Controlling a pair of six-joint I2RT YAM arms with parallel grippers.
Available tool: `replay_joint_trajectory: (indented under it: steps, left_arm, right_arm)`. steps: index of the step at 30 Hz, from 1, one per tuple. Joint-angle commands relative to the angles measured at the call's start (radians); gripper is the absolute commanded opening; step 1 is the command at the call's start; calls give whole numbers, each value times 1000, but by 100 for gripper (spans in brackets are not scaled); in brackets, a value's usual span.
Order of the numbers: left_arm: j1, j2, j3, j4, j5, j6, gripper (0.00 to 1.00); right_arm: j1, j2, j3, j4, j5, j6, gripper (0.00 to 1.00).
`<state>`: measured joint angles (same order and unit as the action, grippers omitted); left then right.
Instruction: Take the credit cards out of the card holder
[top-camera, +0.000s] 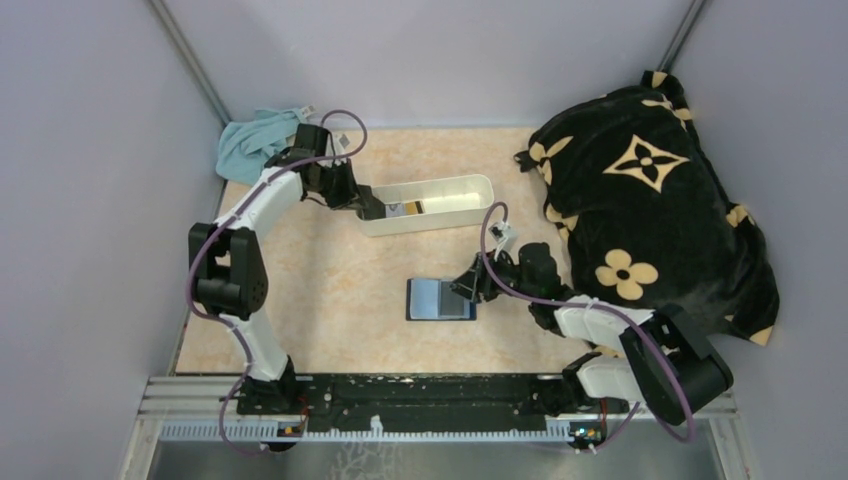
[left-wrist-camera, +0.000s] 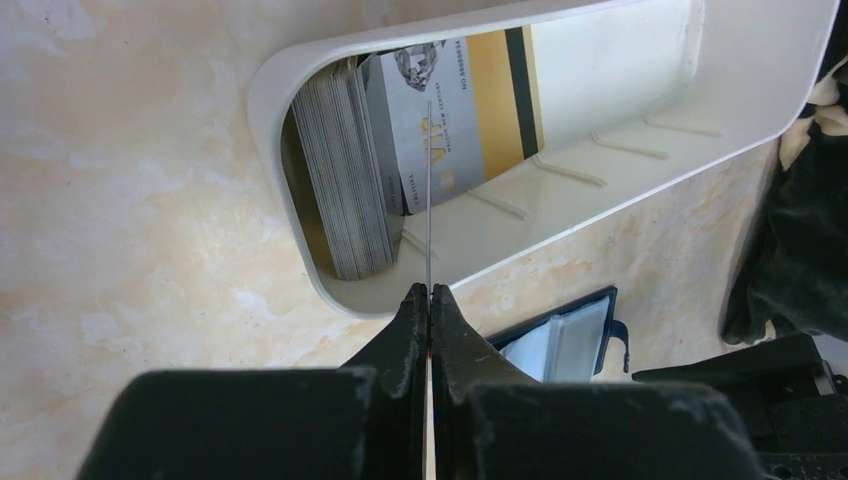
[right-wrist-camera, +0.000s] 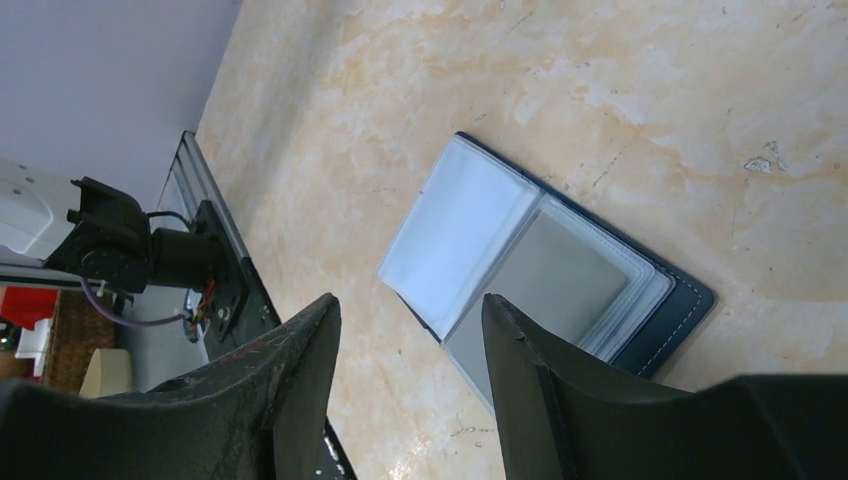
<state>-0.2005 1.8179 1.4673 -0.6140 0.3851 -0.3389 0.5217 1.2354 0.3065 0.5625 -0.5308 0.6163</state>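
Note:
The card holder (top-camera: 440, 298) lies open on the table, dark navy outside with pale clear sleeves (right-wrist-camera: 470, 220) fanned out. A grey panel (right-wrist-camera: 570, 275) shows in one sleeve. My right gripper (top-camera: 468, 285) hovers at its right edge, open and empty (right-wrist-camera: 410, 305). My left gripper (left-wrist-camera: 430, 292) is shut on one credit card (left-wrist-camera: 428, 200) seen edge-on as a thin line. It holds the card over the left end of the white tray (left-wrist-camera: 300, 60). Several credit cards (left-wrist-camera: 345, 170) stand stacked in that end, with a grey and gold one (left-wrist-camera: 440, 120) leaning behind them.
The white tray (top-camera: 470, 215) stands behind the card holder at the middle back. A black blanket with gold flowers (top-camera: 650, 200) fills the right side. A teal cloth (top-camera: 255, 140) lies at the back left corner. Grey walls enclose the table.

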Motion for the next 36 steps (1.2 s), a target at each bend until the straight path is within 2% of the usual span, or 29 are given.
replay_joint_trajectory:
  steps: [1, 11, 29, 36]
  left_arm:
    - [0, 48, 71, -48, -23, 12, 0]
    - [-1, 154, 210, -136, -35, 34, 0]
    - [-7, 234, 264, -156, -63, 35, 0]
    - [-33, 198, 254, -156, -26, 32, 0]
  right_arm:
    - [0, -36, -3, 63, 6, -12, 55]
    - [-21, -46, -28, 74, 8, -18, 55]
    - [-53, -58, -47, 69, -6, -33, 55]
    - [-60, -56, -56, 68, -10, -39, 55]
